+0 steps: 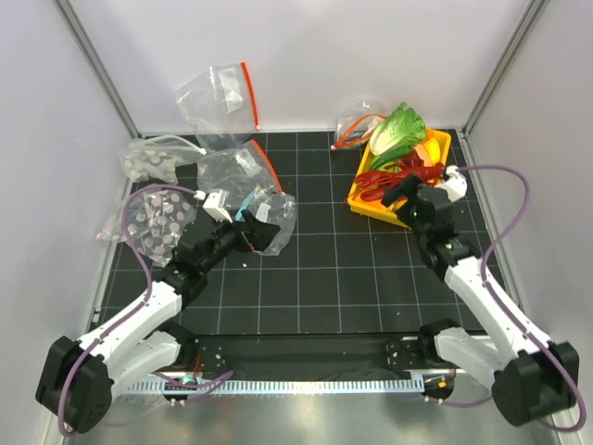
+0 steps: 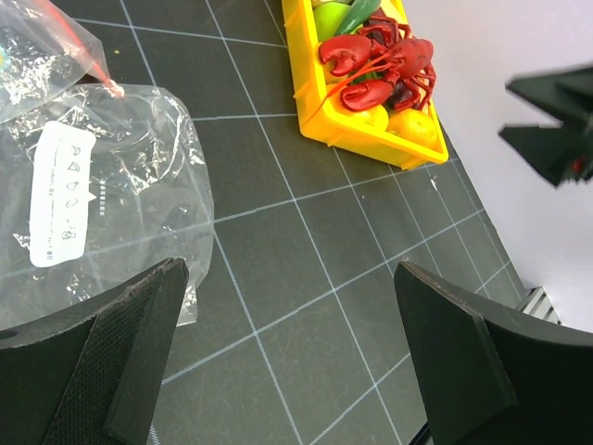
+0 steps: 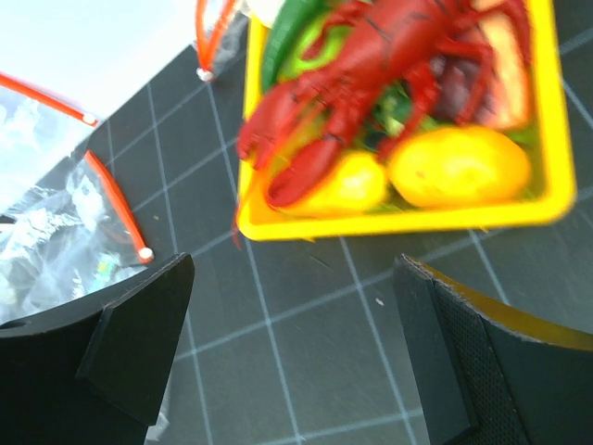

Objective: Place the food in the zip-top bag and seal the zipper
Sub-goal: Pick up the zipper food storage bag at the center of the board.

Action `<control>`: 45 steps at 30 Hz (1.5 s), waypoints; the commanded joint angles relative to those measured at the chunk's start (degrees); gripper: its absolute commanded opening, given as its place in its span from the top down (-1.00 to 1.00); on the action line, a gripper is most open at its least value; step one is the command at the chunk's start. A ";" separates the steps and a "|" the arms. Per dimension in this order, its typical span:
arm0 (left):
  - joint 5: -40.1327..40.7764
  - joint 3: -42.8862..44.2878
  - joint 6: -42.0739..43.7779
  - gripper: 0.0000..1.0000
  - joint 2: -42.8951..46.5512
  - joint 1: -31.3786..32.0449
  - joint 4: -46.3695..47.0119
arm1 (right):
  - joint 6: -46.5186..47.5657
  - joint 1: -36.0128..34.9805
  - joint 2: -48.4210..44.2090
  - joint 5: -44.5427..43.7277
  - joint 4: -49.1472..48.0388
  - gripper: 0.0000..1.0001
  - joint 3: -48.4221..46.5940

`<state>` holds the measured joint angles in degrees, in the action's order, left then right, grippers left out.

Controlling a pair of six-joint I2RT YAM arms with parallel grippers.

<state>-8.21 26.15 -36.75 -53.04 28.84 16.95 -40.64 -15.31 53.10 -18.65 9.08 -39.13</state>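
Note:
The clear zip-top bag (image 1: 227, 171) lies flat on the mat at left, with its red-orange zipper (image 1: 267, 167) along the far right side. Its white label (image 2: 60, 195) shows in the left wrist view. My left gripper (image 1: 269, 230) hovers over the bag's near right edge, open and empty (image 2: 287, 306). The food sits in a yellow tray (image 1: 435, 162) at back right: the green lettuce (image 1: 400, 130), a round green fruit (image 2: 329, 17) and yellow-orange pieces (image 3: 459, 167), with a red lobster (image 3: 371, 65) on top. My right gripper (image 1: 400, 199) is open and empty (image 3: 292, 306) just in front of the tray.
A second clear bag (image 1: 218, 97) with a red strip lies behind the mat. Dotted pouches (image 1: 153, 222) and a bag of white parts (image 1: 153, 159) lie at far left. Another bag with an orange strip (image 1: 357, 125) lies beside the tray's back left corner. Frame posts stand at both back corners.

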 commanded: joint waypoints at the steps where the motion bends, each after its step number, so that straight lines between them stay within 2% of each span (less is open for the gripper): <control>1: -0.93 2.59 0.37 -1.00 0.30 0.60 2.47 | 0.39 -1.99 6.03 -1.28 -1.61 -0.92 -8.14; 5: -1.29 2.59 -0.34 -0.98 0.65 1.30 2.47 | -3.30 -5.86 15.25 -7.35 -3.89 -0.92 -13.94; 11: -0.84 2.50 -0.86 -0.97 0.92 1.92 2.21 | -8.22 -12.10 33.19 -20.94 -0.04 -0.95 -32.71; 17: -0.67 2.50 -1.13 -0.96 1.53 2.36 1.69 | -10.94 -13.25 49.17 -25.02 2.69 -0.96 -49.42; 23: 0.21 2.85 -1.13 -0.95 2.85 2.45 0.54 | -11.12 -13.25 61.40 -29.77 4.46 -0.96 -64.11; 34: 1.97 1.80 -3.41 -0.94 2.59 2.54 0.45 | -8.58 -13.08 78.37 -34.87 2.52 -0.96 -81.43; 41: 1.88 1.80 -4.91 -0.94 2.32 2.62 0.28 | -7.96 -11.85 82.51 -34.44 3.40 -0.99 -83.65; 45: 4.41 1.45 -5.35 -0.91 4.51 2.62 -1.48 | -9.01 -10.54 84.53 -33.03 5.32 -0.99 -84.70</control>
<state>-6.33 26.87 -41.43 -50.70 31.16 15.53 -48.82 -27.22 136.68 -49.93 13.85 -120.88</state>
